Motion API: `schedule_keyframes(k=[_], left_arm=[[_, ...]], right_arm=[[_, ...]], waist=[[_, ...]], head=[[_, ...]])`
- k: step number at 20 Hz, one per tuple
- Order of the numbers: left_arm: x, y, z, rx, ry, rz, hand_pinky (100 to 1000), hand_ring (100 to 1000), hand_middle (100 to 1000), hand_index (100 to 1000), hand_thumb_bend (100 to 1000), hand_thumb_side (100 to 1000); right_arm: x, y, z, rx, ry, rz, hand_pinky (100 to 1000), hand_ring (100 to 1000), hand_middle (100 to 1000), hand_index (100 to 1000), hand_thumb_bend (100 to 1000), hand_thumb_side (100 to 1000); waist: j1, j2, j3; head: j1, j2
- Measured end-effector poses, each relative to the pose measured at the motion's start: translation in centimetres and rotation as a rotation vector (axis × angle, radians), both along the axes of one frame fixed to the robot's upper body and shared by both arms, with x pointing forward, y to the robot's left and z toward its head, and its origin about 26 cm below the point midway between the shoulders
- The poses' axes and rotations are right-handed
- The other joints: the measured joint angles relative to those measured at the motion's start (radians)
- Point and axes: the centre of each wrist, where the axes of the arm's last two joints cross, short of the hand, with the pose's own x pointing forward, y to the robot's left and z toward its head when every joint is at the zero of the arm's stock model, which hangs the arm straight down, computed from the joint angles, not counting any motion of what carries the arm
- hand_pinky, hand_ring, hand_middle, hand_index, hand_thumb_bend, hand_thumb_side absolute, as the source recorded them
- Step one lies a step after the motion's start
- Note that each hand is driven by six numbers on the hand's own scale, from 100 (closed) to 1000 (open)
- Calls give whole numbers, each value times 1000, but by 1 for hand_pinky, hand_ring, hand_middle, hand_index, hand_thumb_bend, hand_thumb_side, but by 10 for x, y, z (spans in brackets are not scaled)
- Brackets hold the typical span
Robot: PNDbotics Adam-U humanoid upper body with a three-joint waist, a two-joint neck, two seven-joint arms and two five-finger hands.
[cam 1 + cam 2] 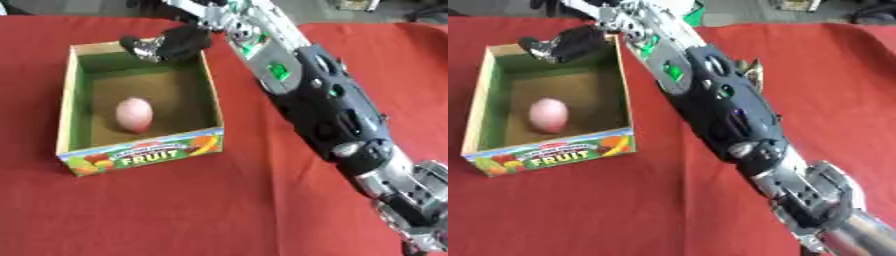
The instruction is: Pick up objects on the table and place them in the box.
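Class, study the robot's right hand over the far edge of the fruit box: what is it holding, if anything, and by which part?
Nothing can be seen in it. The right hand hangs over the box's far rim with fingers curled; the pink egg-shaped object lies loose on the box floor.

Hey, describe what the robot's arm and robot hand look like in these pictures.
One arm shows, the right one, coming in from the lower right. Its middle section is a glossy black shell with round recesses. Near the lower edge it has silver metal joints, and toward the wrist bare silver framework with green patches that look like circuit boards. The right robot hand is black with some grey on the fingers.
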Motion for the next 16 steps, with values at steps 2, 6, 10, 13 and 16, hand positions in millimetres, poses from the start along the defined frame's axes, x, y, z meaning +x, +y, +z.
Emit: schedule_keyframes(k=[2, 6, 10, 13, 16], left_arm=[[0, 0, -1, -1, 4, 3, 742, 626, 731, 823, 112, 789], [-1, 3, -3, -3, 12, 14, 742, 626, 731, 823, 111, 790], [-1, 4, -5, -5, 22, 23, 742, 626, 731, 823, 108, 792], [-1, 5, -7, -5, 27, 28, 742, 626, 732, 823, 108, 792], [-1, 5, -7, -5, 28, 33, 742, 628, 732, 823, 107, 792]], right_arm=[[-8, -14, 9, 32, -6, -2, 675, 821, 765, 911, 311, 762], [-21, -45, 22, 69, -23, -38, 684, 830, 771, 914, 322, 763], [-29, -76, 27, 70, -32, -106, 702, 851, 786, 920, 348, 757], [-31, -101, 24, 54, -24, -173, 720, 872, 801, 920, 377, 753], [-31, -124, 20, 20, -10, -236, 735, 890, 814, 924, 401, 744]], waist=[[1, -1, -6], [6, -7, -21], [7, -9, -38], [9, -12, -47], [12, -12, -53]], head=[[9, 1], [24, 5], [35, 11], [43, 17], [49, 18]])
